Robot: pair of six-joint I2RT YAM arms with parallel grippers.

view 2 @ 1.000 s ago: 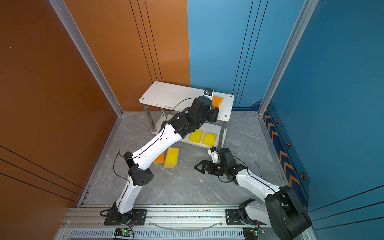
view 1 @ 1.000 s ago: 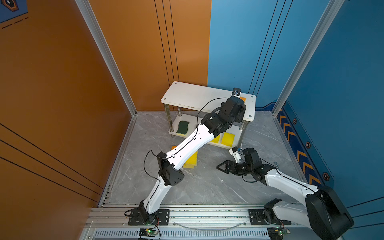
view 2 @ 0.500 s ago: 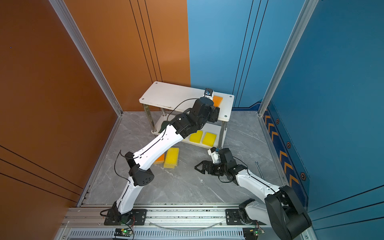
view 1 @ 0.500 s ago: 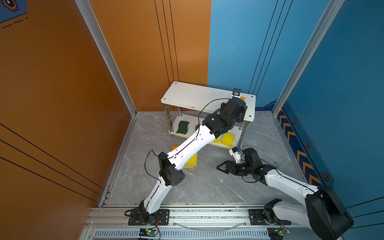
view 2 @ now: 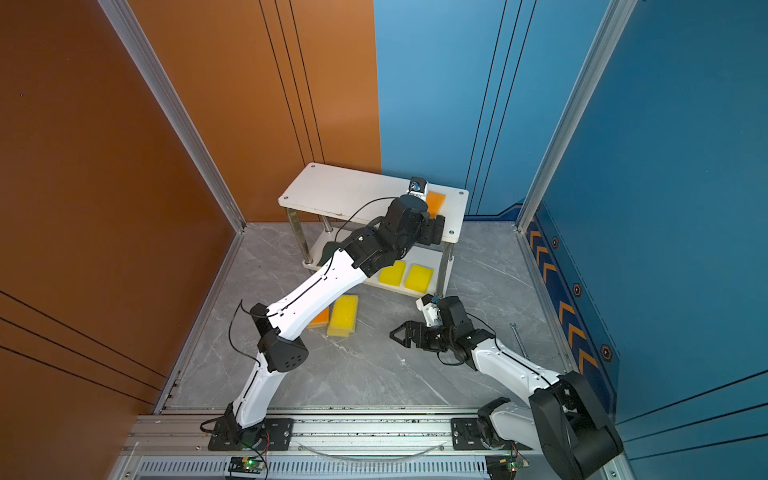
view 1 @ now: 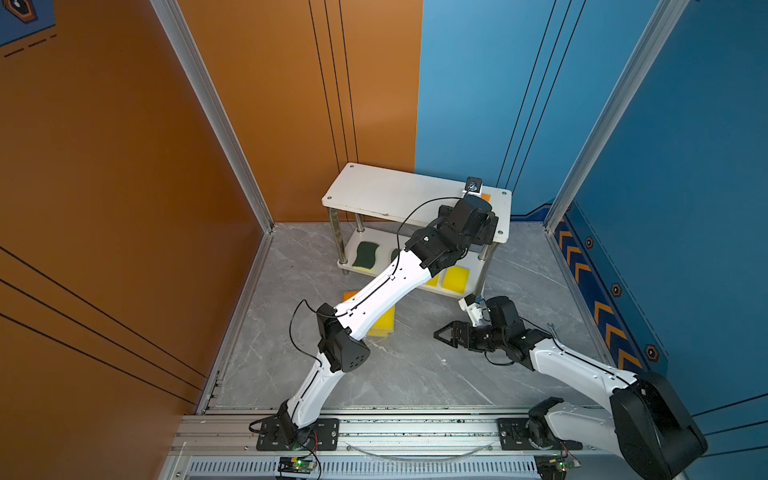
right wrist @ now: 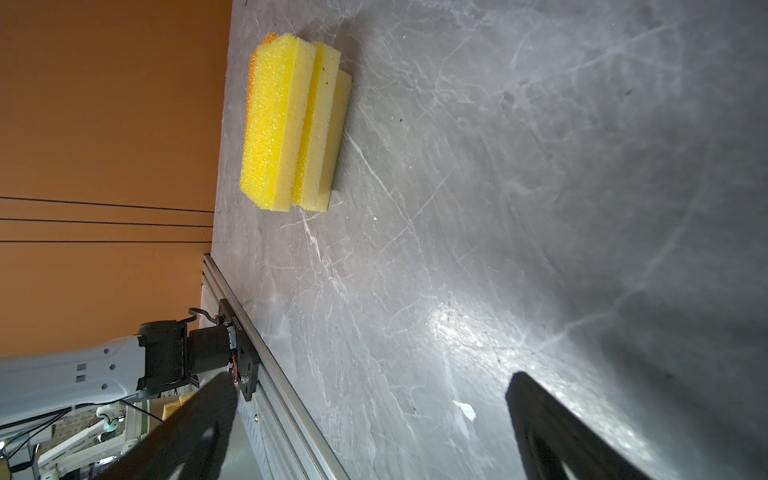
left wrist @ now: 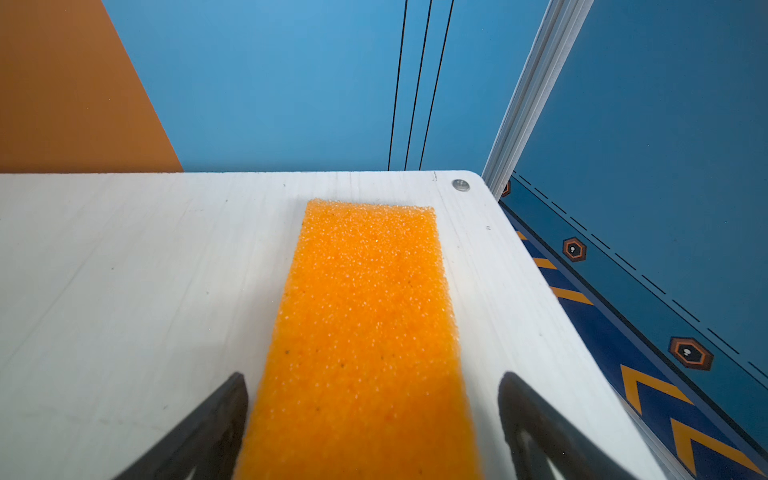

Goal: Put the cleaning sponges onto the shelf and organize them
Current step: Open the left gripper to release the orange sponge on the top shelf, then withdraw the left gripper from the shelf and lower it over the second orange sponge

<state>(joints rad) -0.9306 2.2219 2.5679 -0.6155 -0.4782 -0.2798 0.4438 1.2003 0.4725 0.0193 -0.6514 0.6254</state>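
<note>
A two-tier white shelf (view 1: 386, 195) is standing at the back edge of a grey marbled floor (view 1: 415, 374), against orange and blue walls. The left arm is reaching over the shelf's top board, and the left gripper (left wrist: 370, 419) is hanging with its jaws spread wide on either side of an orange sponge (left wrist: 365, 311). That sponge is lying flat on the top board beside its right back corner; a gap shows on one side, and the other finger is sitting just beside the foam, so the jaws are not squeezing it. In a top view the same orange sponge (view 2: 435, 201) is peeking out past the wrist.

On the lower board, two yellow sponges (view 2: 405, 276) are lying side by side toward the right end, and a dark green scouring pad (view 1: 366, 254) is lying toward the left end.

A stack of yellow sponges (right wrist: 295, 124) is sitting on the floor in front of the shelf, with an orange one (view 2: 321, 318) just beside it, partly hidden under the left arm.

The right gripper (view 1: 442, 334) is hovering low over the floor's right side, jaws fully apart and holding nothing.
</note>
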